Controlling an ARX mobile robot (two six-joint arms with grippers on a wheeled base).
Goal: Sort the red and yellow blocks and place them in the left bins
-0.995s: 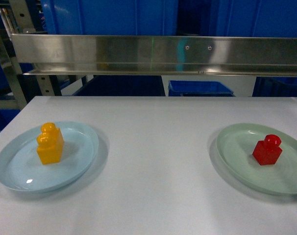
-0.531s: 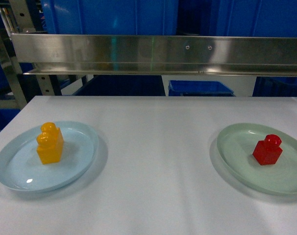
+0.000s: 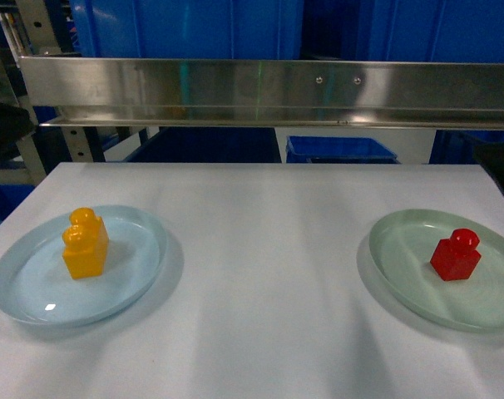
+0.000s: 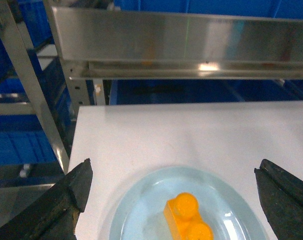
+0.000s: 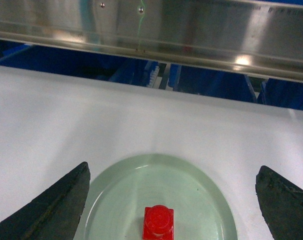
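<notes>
White desk [image 3: 260, 249] bearing 2 plates: the orange-yellow 2-stud brick [image 3: 85, 243] stands on the pale blue plate [image 3: 144, 266] at left, the red 1-stud brick [image 3: 455, 254] on the green plate [image 3: 402, 274] at right. Left tool [image 4: 174, 200] and right tool [image 5: 174, 200] each hang above their brick, fingers spread wide and holding nothing. Blue crates [image 3: 339, 150] sit beyond the steel shelf rail [image 3: 269, 91].

Even overhead light is cast on the white table [image 3: 260, 249], soft shadows are thrown beside the pale blue plate [image 3: 36, 291] and green plate [image 3: 402, 266], glare is reflected off the steel rail [image 3: 235, 87], and dark corners are left slightly blurred.
</notes>
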